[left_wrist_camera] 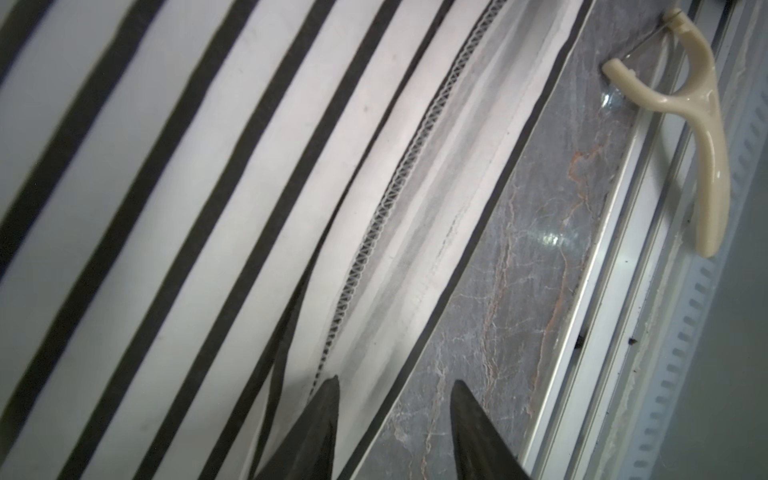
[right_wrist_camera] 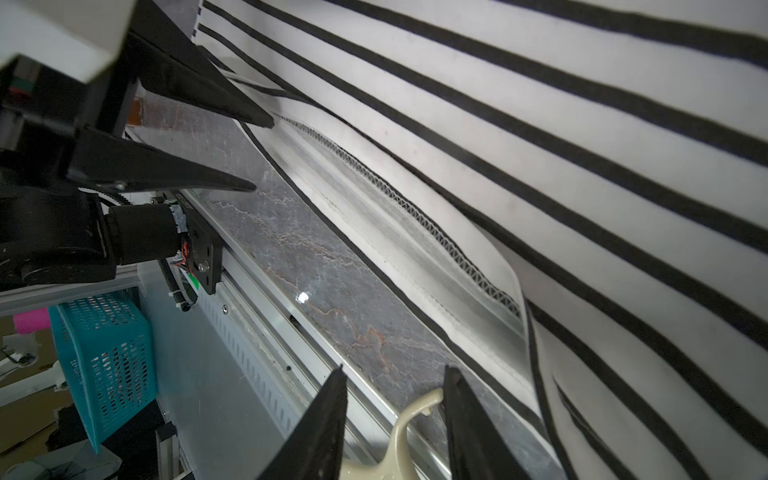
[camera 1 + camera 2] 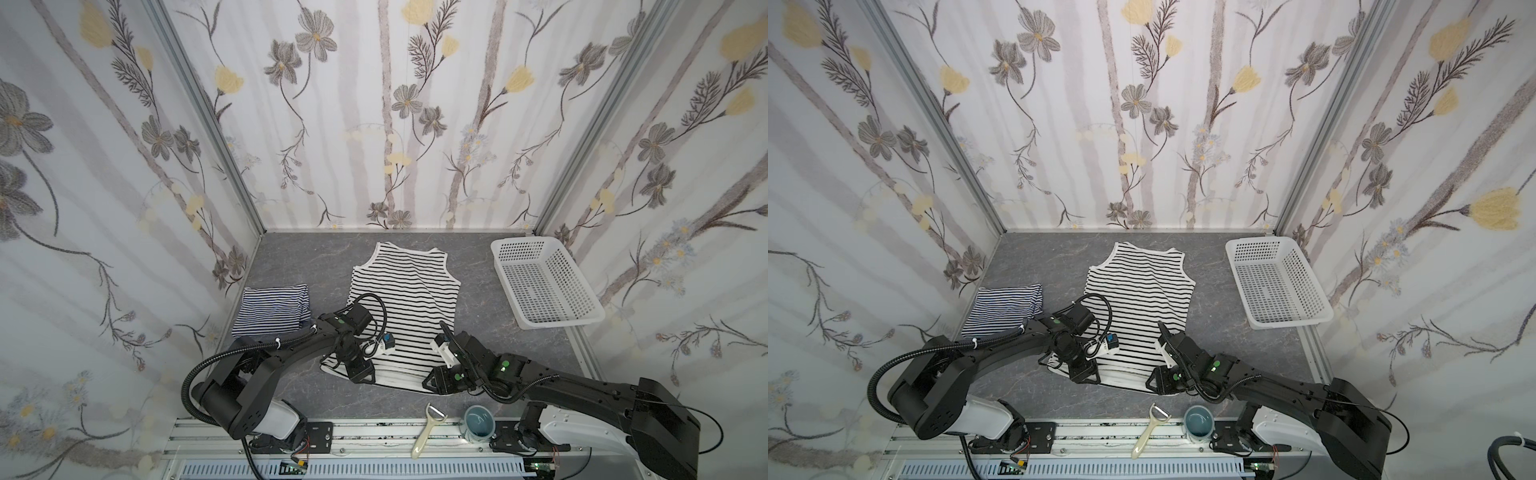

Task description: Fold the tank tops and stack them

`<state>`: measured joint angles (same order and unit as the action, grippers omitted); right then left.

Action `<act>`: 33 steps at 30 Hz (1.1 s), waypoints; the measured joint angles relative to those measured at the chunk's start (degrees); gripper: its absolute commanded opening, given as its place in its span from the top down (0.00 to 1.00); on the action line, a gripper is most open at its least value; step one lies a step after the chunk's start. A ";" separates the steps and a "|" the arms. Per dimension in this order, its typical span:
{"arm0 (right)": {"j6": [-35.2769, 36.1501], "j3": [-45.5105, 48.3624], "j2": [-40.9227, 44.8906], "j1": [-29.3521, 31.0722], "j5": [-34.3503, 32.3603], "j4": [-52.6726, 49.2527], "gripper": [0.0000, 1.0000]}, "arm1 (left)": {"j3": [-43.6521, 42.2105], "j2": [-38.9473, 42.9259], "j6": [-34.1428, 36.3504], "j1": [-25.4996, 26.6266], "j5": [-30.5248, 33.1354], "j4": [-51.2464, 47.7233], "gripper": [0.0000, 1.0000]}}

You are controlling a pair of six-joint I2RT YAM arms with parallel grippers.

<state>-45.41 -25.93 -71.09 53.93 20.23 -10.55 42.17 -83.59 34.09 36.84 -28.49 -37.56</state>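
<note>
On the grey marbled tabletop [image 3: 291, 266], the black left arm [image 3: 270, 365] and the right arm [image 3: 582, 386] reach in low from the near edge, wrists bent down. The white tank top with wide black stripes [image 3: 403, 291] lies flat at the centre, and the folded navy-and-white fine-striped tank top [image 3: 272, 309] lies by the left edge. The left end effector [image 1: 392, 386], half parted and empty, straddles the white top's hem. The right end effector [image 2: 395, 370], likewise parted and empty, hovers just off the hem's right corner.
</note>
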 measured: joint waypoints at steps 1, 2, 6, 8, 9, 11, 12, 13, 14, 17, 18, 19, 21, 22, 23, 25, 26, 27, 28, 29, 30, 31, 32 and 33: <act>0.00 0.00 0.33 -0.76 -0.15 -0.02 0.59 | 0.00 0.26 0.00 0.20 -0.02 -0.20 0.55; -0.09 0.00 0.52 -1.66 -0.59 -0.11 0.59 | 0.00 0.44 0.00 0.31 -0.02 -0.28 0.55; -0.15 0.09 0.68 -6.78 -2.56 -0.37 0.59 | 0.13 0.57 0.04 0.94 0.07 -0.94 0.55; -0.13 0.11 0.33 -8.63 -3.10 -0.52 0.58 | 0.48 0.72 0.13 0.98 0.48 -1.29 0.55; -0.11 0.09 -0.26 -9.01 -3.50 -0.52 0.57 | 0.79 1.05 0.17 0.98 0.70 -1.46 0.55; 0.15 0.00 -1.86 -9.07 -3.48 -0.68 0.49 | 1.66 1.97 0.20 0.98 1.33 -1.70 0.55; 0.57 -0.02 -2.78 -9.11 -3.39 -0.66 0.48 | 2.16 2.36 0.20 0.96 1.57 -1.70 0.55; 1.03 -0.04 -3.74 -9.20 -3.43 -0.61 0.44 | 2.71 2.67 0.20 0.79 1.81 -1.66 0.55; 1.09 -0.04 -4.44 -9.29 -3.41 -0.57 0.44 | 3.15 2.78 0.22 0.63 1.92 -1.68 0.55; 1.38 -0.04 -6.67 -9.25 -2.97 0.37 0.43 | 4.28 2.64 0.22 -0.66 2.27 -1.64 0.54; 1.53 -0.04 -7.30 -9.11 -2.75 0.74 0.43 | 4.66 2.40 0.22 -1.27 2.40 -1.57 0.54; 1.55 -0.04 -7.89 -8.87 -2.54 1.16 0.43 | 4.92 2.10 0.20 -1.84 2.40 -1.44 0.54; 1.55 -0.09 -8.96 -8.22 -2.10 2.23 0.43 | 5.27 1.57 0.20 -2.93 2.34 -1.11 0.54; 1.55 -0.31 -9.55 -7.78 -1.90 2.93 0.43 | 5.40 1.31 0.17 -3.69 2.25 -0.94 0.54; 1.55 -0.61 -10.16 -7.10 -1.90 3.48 0.43 | 5.51 1.09 0.17 -4.28 2.10 -0.74 0.54; 1.57 -1.20 -11.52 -5.27 -1.09 4.33 0.43 | 5.99 0.13 0.17 -5.57 1.73 -0.22 0.54; 1.57 -1.53 -12.13 -4.44 -0.85 4.66 0.43 | 6.16 -0.33 0.17 -5.99 1.68 0.04 0.54; 1.57 -1.88 -12.68 -3.76 -0.50 5.03 0.43 | 6.40 -0.85 0.15 -6.36 1.64 0.17 0.54; 1.57 -2.12 -13.14 -3.21 -0.31 5.40 0.43 | 6.60 -1.36 0.13 -6.58 1.42 0.33 0.54; 1.57 -2.19 -13.33 -2.91 -0.15 5.53 0.43 | 6.82 -1.70 0.13 -6.67 1.20 0.39 0.54; 1.57 -2.25 -13.46 -2.49 0.07 5.55 0.43 | 7.02 -2.10 0.11 -6.73 0.79 0.52 0.54; 1.57 -2.27 -13.53 -2.14 0.22 5.57 0.44 | 7.15 -2.51 0.07 -6.84 0.35 0.59 0.54; 1.57 -2.27 -13.55 -1.84 0.22 5.57 0.44 | 7.28 -2.95 0.02 -6.86 -0.04 0.63 0.54; 1.57 -2.25 -13.53 -1.44 0.35 5.57 0.44 | 7.37 -3.43 0.02 -6.91 -0.31 0.70 0.54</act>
<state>-43.83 -28.18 -84.62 52.49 20.58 -4.97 49.54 -87.02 34.11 29.93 -28.80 -36.86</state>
